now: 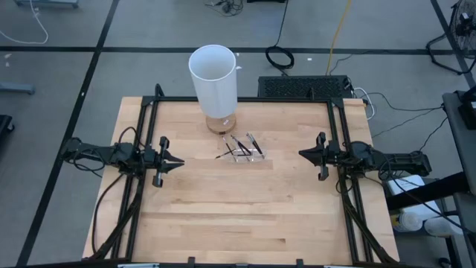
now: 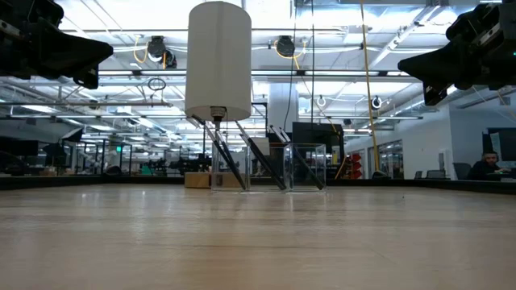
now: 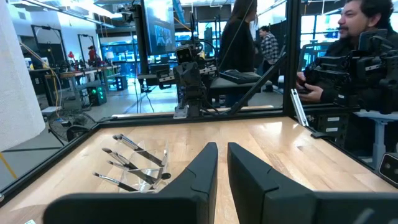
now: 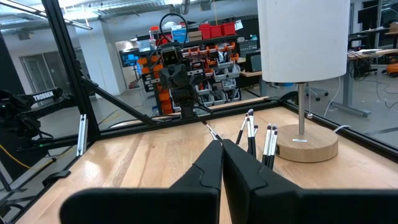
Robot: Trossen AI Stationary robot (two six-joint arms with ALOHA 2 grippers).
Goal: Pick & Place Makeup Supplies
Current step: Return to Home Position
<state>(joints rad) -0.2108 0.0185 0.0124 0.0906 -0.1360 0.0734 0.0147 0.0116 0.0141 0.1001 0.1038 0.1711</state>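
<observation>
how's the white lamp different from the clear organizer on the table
The lamp is tall, with an opaque white shade on a round wooden base; the organizer is low and see-through. The organizer holds leaning makeup brushes; the lamp holds nothing. The lamp stands nearer the table's far edge, the organizer just in front of it. Both stand on the wooden table.

Makeup brushes (image 1: 239, 144) stand in organizer (image 1: 251, 156) before lamp (image 1: 213, 78).
</observation>
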